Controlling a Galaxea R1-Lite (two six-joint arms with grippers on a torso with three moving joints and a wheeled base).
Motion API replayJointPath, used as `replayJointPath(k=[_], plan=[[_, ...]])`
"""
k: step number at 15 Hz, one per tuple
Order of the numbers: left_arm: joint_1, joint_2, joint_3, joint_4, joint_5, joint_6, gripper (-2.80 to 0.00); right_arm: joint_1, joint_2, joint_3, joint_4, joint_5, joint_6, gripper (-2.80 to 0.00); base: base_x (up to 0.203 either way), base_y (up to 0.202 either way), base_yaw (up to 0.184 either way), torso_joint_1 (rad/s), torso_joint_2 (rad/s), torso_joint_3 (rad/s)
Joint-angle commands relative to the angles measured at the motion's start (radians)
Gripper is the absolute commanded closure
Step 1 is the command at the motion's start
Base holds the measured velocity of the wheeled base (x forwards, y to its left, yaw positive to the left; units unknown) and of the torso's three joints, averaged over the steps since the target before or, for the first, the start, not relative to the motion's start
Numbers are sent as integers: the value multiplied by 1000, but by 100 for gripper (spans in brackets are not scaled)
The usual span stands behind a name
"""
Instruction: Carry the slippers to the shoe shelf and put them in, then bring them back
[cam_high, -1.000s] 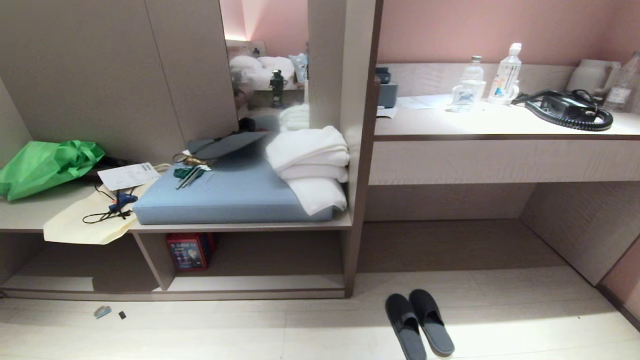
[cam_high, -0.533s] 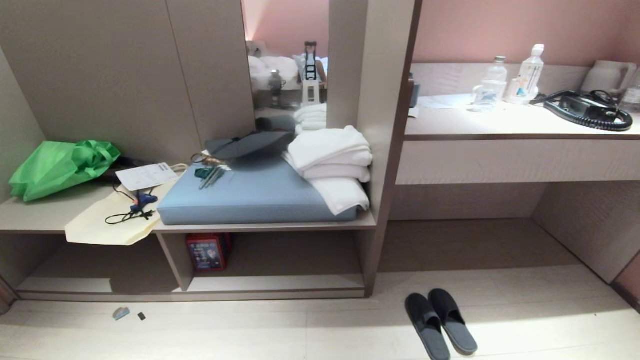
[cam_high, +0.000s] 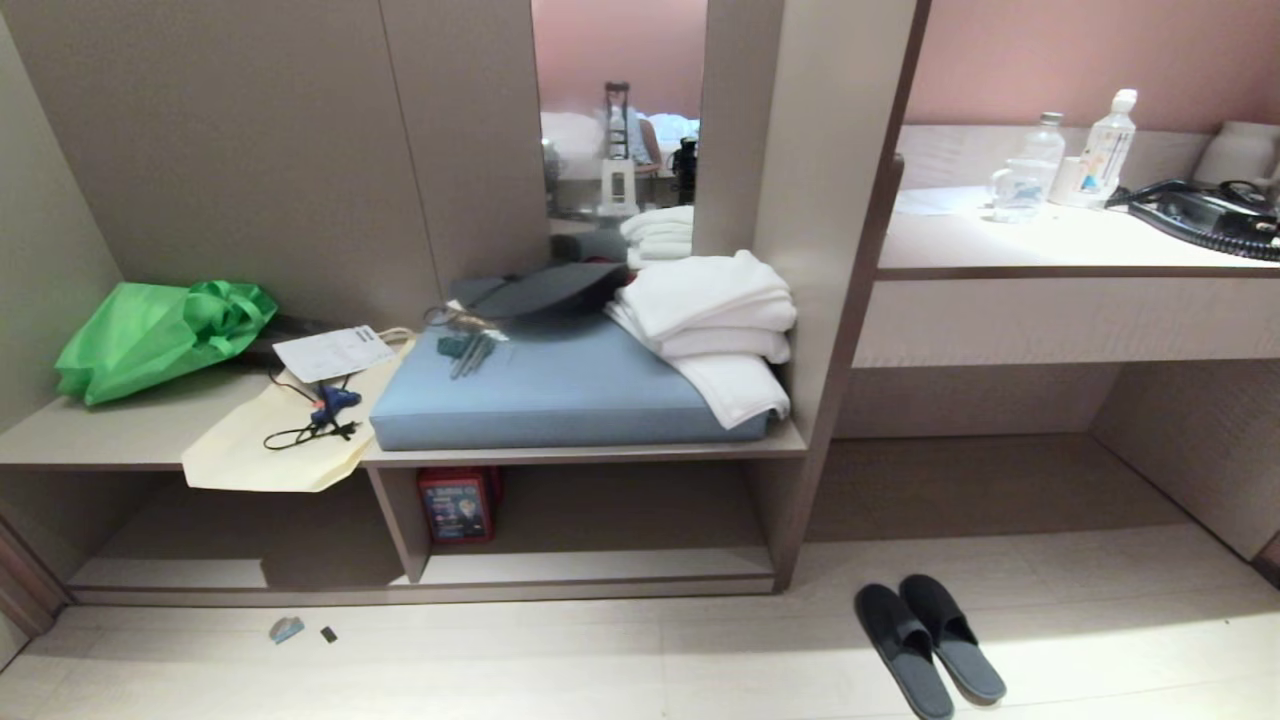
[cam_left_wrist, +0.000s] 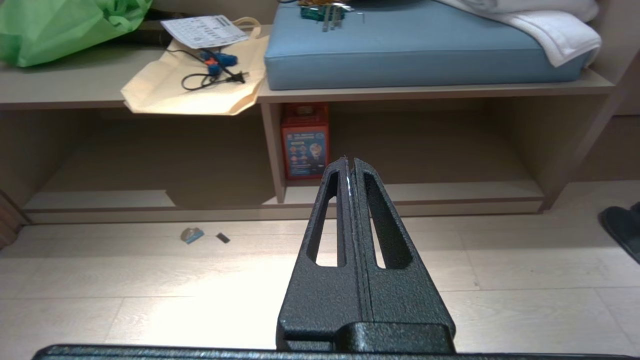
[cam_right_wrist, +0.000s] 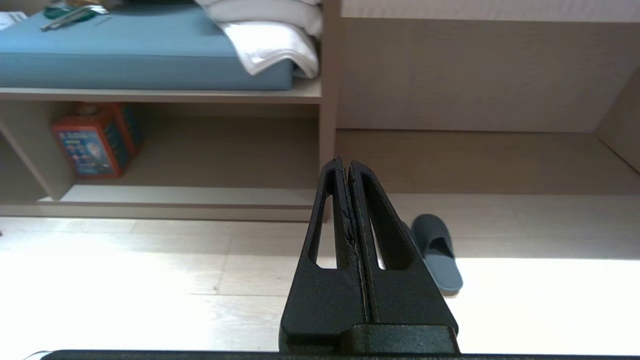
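Note:
The slippers (cam_high: 930, 645), a dark grey-black pair, lie side by side on the pale floor in front of the open space under the desk, to the right of the shoe shelf (cam_high: 600, 566). The shelf's two low compartments sit under the bench, split by an upright panel (cam_high: 400, 525). One slipper (cam_right_wrist: 437, 250) shows past my right gripper (cam_right_wrist: 345, 162), which is shut, empty and held above the floor. My left gripper (cam_left_wrist: 350, 161) is also shut and empty, facing the shoe shelf (cam_left_wrist: 450, 192). Neither arm appears in the head view.
A red box (cam_high: 460, 503) stands in the right compartment beside the divider. On the bench lie a blue cushion (cam_high: 560, 395), folded white towels (cam_high: 715, 320), a cream tote (cam_high: 270, 450) and a green bag (cam_high: 160, 335). Small scraps (cam_high: 287, 629) lie on the floor. The desk (cam_high: 1060, 250) holds bottles.
The whole head view has shifted right across the frames, so the camera has moved left. The slippers stay where they were on the floor, and nothing was picked up.

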Motion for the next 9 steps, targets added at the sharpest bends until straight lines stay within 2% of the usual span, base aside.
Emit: replayJointPath(k=[1, 9], plan=[[0, 1, 0, 0, 0, 0, 0, 0, 0, 0, 0, 0, -1, 0, 0, 195, -1, 10, 0, 11], [0, 1, 0, 0, 0, 0, 0, 0, 0, 0, 0, 0, 0, 0, 0, 196, -2, 2, 3, 3]])
